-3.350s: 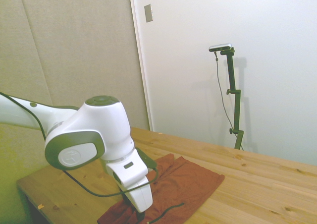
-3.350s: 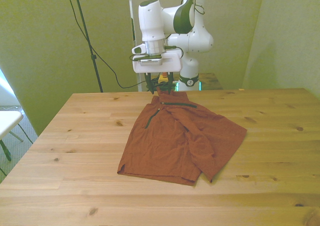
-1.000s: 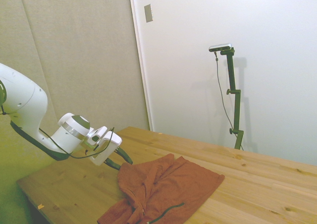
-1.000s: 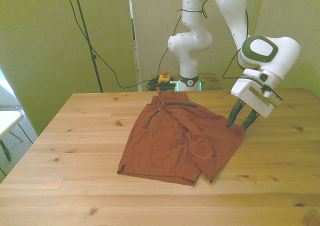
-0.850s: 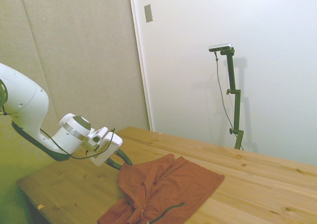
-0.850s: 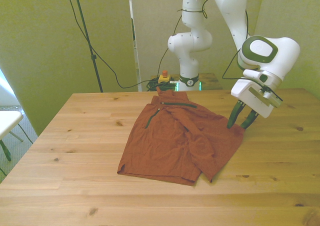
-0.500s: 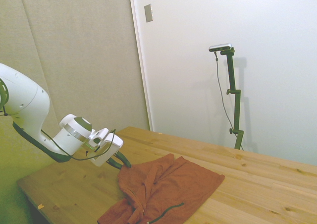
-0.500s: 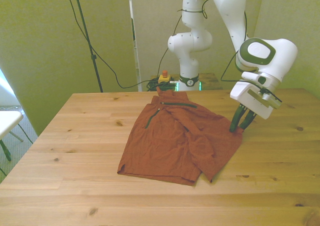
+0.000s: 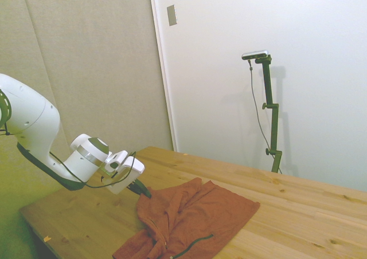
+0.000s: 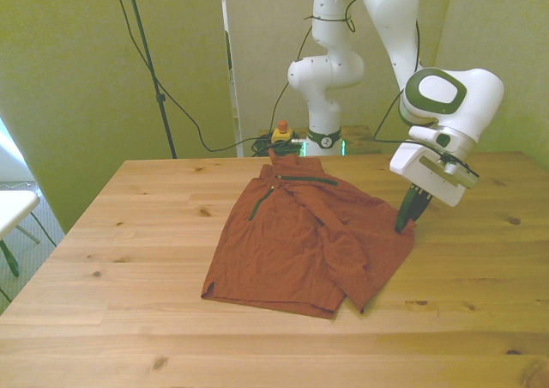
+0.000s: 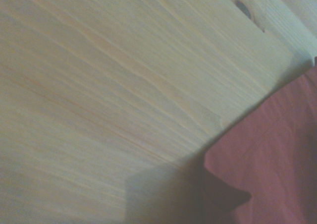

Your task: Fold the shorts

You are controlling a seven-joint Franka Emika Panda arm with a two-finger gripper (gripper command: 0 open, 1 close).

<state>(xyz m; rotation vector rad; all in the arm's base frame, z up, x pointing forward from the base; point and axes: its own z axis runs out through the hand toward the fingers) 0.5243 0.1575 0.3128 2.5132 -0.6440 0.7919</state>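
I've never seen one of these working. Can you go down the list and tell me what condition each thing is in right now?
Shorts: spread flat on the table, wrinkled, partly folded over themselves, corner at the front view's right pinched.
End effector: tilted down, fingers shut on that corner of the shorts.
Table: wooden, bears only the shorts.

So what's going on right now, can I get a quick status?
Gripper shut on the shorts' corner at the front view's right. Shorts flat on the table, wrinkled, partly folded. Nothing in the way.
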